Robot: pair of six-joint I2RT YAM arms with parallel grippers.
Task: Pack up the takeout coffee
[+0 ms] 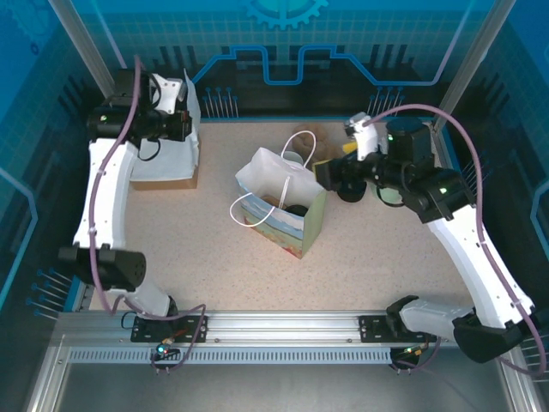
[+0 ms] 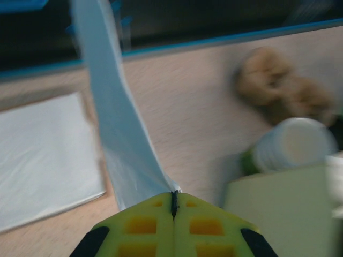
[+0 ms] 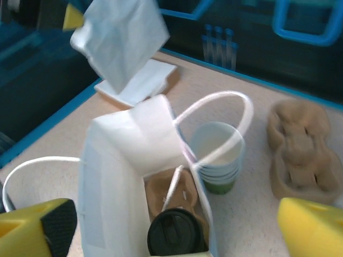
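Currently I see the takeout coffee (image 3: 174, 233) standing upright inside the white paper bag (image 1: 279, 202), near the middle of the table (image 1: 214, 266). On the right wrist camera its black lid faces up at me, with a brown cardboard piece (image 3: 171, 193) just behind it in the same bag. The bag's mouth is open and its two white handles loop upward.

My right gripper (image 1: 328, 177) hovers just beside the bag on the right, its yellow fingers (image 3: 37, 227) spread wide at either edge of the wrist view and holding nothing.

My left gripper (image 2: 174, 198) is up at the far left corner, fingers pressed together on the top end of a white sheet (image 2: 115, 134), which hangs down from them. Below it lies a stack of napkins (image 1: 167, 163).

A stack of green cups (image 3: 217, 155) stands just behind the bag, touching one handle. A cardboard carrier (image 3: 297, 150) lies on the table to the right of those cups.
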